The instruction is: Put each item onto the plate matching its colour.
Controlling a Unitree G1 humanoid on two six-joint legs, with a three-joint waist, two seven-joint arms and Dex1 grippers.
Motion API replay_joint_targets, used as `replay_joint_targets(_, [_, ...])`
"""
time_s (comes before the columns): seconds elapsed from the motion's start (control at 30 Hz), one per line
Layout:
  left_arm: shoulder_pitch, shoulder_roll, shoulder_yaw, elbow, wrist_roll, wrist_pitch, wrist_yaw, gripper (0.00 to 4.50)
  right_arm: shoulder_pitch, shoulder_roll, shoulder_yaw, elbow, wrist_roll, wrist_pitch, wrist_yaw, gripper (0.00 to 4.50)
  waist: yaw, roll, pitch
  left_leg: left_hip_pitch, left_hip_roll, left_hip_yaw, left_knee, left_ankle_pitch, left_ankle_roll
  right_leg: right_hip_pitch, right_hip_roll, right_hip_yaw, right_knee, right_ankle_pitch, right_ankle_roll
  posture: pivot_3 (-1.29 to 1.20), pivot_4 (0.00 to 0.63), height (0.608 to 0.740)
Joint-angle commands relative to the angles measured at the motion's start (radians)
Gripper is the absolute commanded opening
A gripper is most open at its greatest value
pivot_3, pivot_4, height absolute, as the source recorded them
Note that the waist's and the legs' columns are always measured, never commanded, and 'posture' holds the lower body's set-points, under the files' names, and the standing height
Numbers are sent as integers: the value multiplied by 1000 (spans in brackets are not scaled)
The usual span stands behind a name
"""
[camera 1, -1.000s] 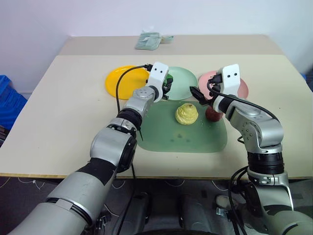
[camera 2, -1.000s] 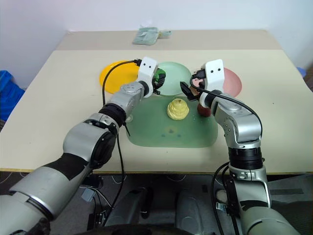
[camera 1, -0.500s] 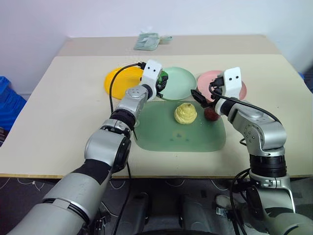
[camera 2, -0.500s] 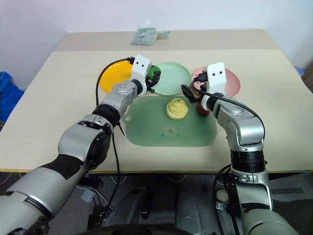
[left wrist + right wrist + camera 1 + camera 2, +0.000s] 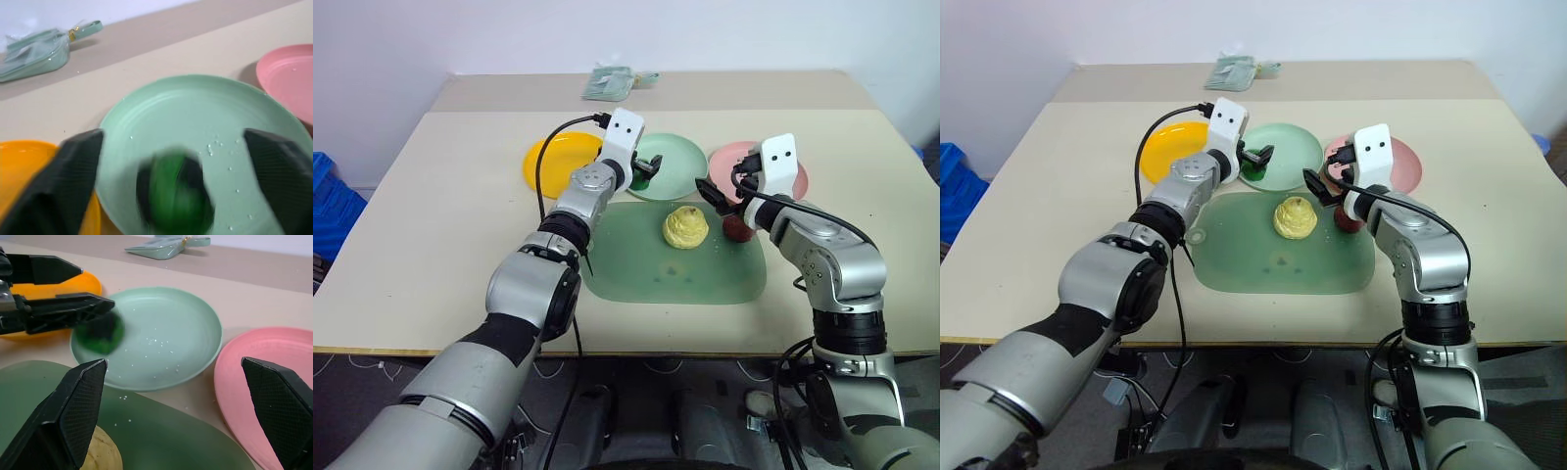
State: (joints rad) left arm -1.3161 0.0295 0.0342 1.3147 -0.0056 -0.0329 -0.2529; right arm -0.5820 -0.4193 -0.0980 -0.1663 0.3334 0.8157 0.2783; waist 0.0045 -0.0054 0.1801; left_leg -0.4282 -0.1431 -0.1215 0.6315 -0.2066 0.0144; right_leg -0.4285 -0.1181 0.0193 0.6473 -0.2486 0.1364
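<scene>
Left claw (image 5: 176, 147) has spread, dropping green lump (image 5: 177, 196) onto mint plate (image 5: 205, 112); right claw (image 5: 181, 396) spread.

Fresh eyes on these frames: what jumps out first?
The left tool hangs open over the mint green plate, with the dark green lump blurred just under it on that plate's near-left part. The yellow ridged lump and the dark red lump sit on the green mat, the right tool open above them.
</scene>
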Motion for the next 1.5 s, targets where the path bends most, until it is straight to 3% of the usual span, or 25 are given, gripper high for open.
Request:
replay_joint_targets(0.03, [-42,-3,17,-15,5,-23,1,4458,3,-8,-31,-59,1,-10,-5,4500,0,0,0,0,0,0,0,0,0,0,0,0,0,0,0,0,150,740])
replay_joint_targets(0.3, [10,14,50,-109,-42,-79,-122,4458,24,-17,-42,-90,5,-2,-1,4500,0,0,0,0,0,0,0,1,-1,0,0,0,0,0,0,0,150,740])
replay_joint_targets(0.5, [212,54,3,-435,-77,-45,-340,4458,41,-33,-48,-110,9,-3,21,4500,-15,1,-1,0,0,1,0,1,-1,0,0,1,0,0,0,0,150,740])
replay_joint_targets(0.73, [646,236,-31,-1074,-186,69,-564,4458,68,-55,-36,-155,22,-2,68,4500,-30,2,-1,1,2,3,-2,1,-2,-2,1,4,1,0,0,0,150,740])
replay_joint_targets(1.0, [956,505,13,-1432,-381,261,-768,4458,93,-55,-31,-181,48,8,108,4500,-10,2,-1,2,2,3,0,-2,3,0,0,5,1,0,-1,0,150,740])
replay_joint_targets(1.27, [1043,618,19,-1514,-450,349,-819,4458,194,-128,-90,-300,116,2,192,4500,-12,2,-2,2,2,3,-1,-3,4,0,0,5,0,0,-1,0,150,740])
replay_joint_targets(1.5, [867,512,-134,-1355,-342,295,-815,4458,320,-150,-187,-428,207,25,209,4500,0,2,-2,2,2,3,0,-3,4,1,0,4,-1,0,-1,0,150,740])
